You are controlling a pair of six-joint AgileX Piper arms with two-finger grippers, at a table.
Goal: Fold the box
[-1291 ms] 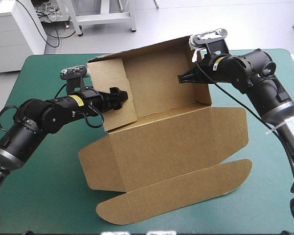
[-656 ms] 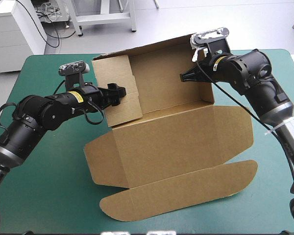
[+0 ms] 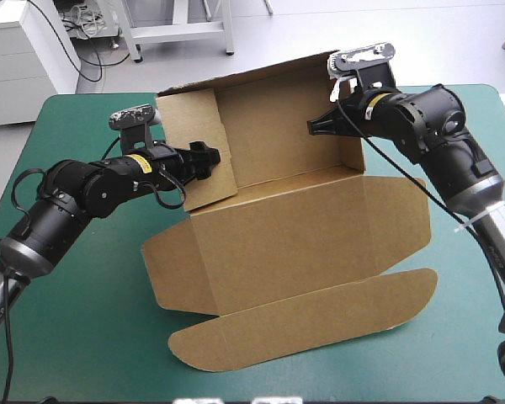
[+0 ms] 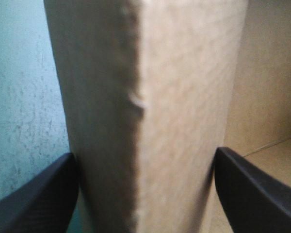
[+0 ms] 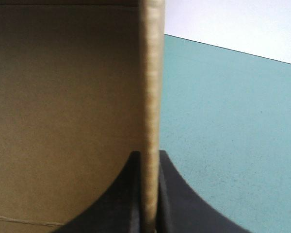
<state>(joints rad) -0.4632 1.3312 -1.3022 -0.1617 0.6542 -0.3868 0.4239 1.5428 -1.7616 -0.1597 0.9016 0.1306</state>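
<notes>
Two black, fin-shaped fingers (image 5: 177, 199) of the right gripper (image 5: 149, 162) are pressed almost together, pinching the thin cut edge of one side wall of a brown cardboard box (image 5: 63, 97). That edge looks smooth and blurred, and the wall's inner face is smooth and matte. On the wall's outer side lies the flat teal-green table cover (image 5: 223, 121).

The left gripper (image 4: 145, 153) has its fingers (image 4: 34, 199) set wide apart. The opposite side wall, blurred and close, fills the gap between them. It cannot be told whether they press on it.

Seen from above, the box (image 3: 286, 244) sits at the middle of the table. Its long axis runs across from left to right, with the right end angled slightly toward the far edge. Its back wall and both side walls stand raised, forming an open tray. The left gripper (image 3: 207, 157) is at the left wall and the right gripper (image 3: 316, 128) at the right wall. The lid lies flat toward the near edge and ends in a long flap with rounded corners. Bare cover (image 3: 84, 337) surrounds the board.
</notes>
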